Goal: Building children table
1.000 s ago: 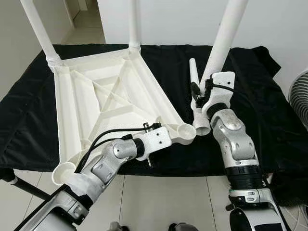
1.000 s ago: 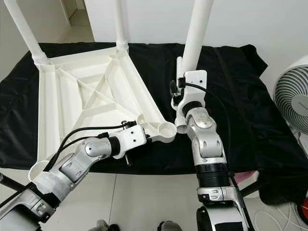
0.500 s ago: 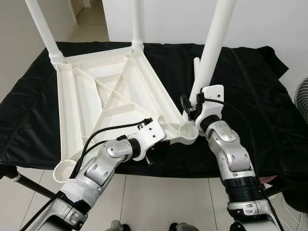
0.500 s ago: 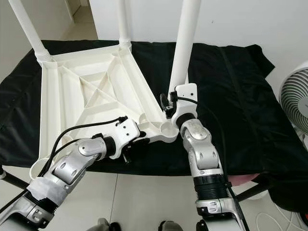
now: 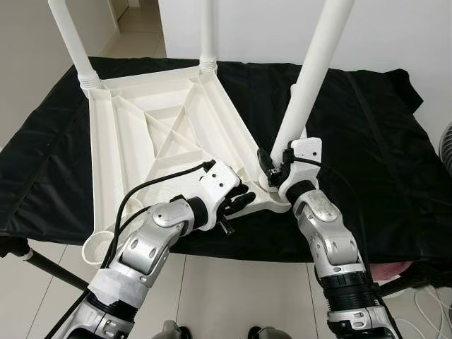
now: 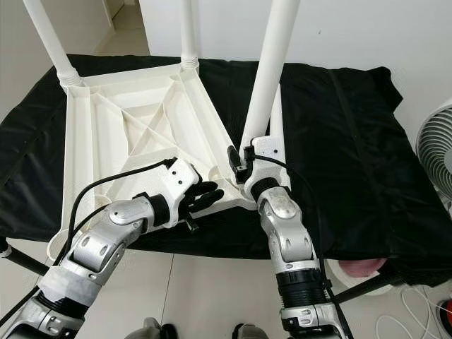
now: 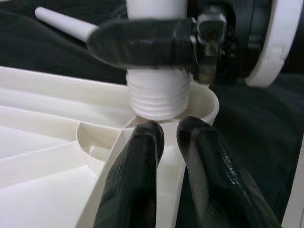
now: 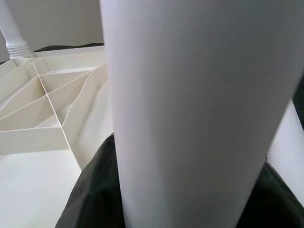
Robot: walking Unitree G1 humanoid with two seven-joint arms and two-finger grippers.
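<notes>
Two legs (image 5: 70,39) already upright at far corners of upturned white tabletop (image 5: 152,138), on black cloth (image 5: 367,141). Right gripper (image 5: 272,166) clamped round third leg (image 5: 311,78), threaded end (image 7: 159,97) set at near corner socket (image 7: 206,102). Left gripper (image 5: 236,201) just above tabletop edge beside that socket, fingers (image 7: 137,180) narrow, nearly together, holding nothing. Fourth leg (image 6: 277,131) lying behind on cloth.
</notes>
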